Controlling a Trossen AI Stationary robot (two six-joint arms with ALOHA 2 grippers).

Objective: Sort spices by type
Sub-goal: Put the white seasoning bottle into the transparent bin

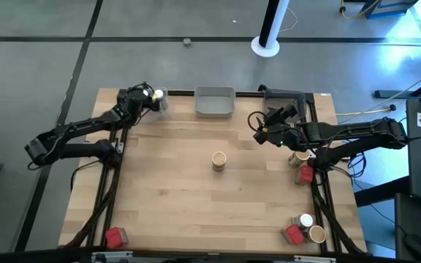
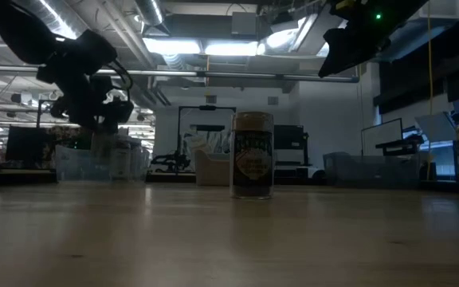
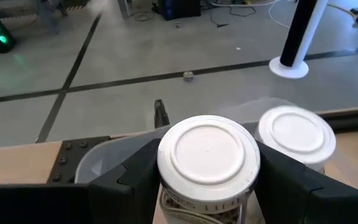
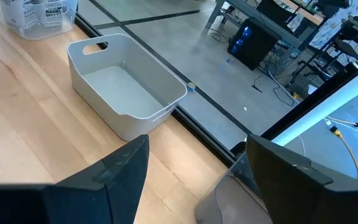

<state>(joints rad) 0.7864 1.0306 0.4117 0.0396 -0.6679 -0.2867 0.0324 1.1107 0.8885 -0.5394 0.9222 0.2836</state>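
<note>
The left claw [image 3: 207, 186] is closed on a white-capped jar [image 3: 207, 155] at the far left corner of the bench [image 1: 181, 190], left of the grey tray [image 1: 214, 102] at the far edge. Its dark fingers [image 3: 132, 177] press the jar's sides just under the cap. The print on the jar's body is cut off and cannot be read. A second white-capped jar [image 3: 296, 135] stands just beside the held one, over a clear tray [image 3: 95, 162] whose walls are hard to make out.

The right claw [image 4: 194, 174] hangs above the bench to the right of the grey tray, its fingers spread apart with nothing between them. In the right wrist view a clear container [image 4: 39, 17] beyond the grey tray carries the word "BAGEL"; the remaining lines are too small to read.

A tan-brown jar [image 1: 219, 160] stands upright alone in the middle of the bench, in front of the grey tray. Its label [image 2: 253, 163] in the low view is too dark to read.

Towards the bench's right edge, a tan jar [image 1: 299, 157] and a red packet [image 1: 305, 174] lie partly hidden under the right arm. At the near right corner sit a red packet [image 1: 293, 234], a white-capped jar [image 1: 305, 220] and a tan jar [image 1: 317, 234]; another red packet [image 1: 114, 237] sits at the near left corner.
</note>
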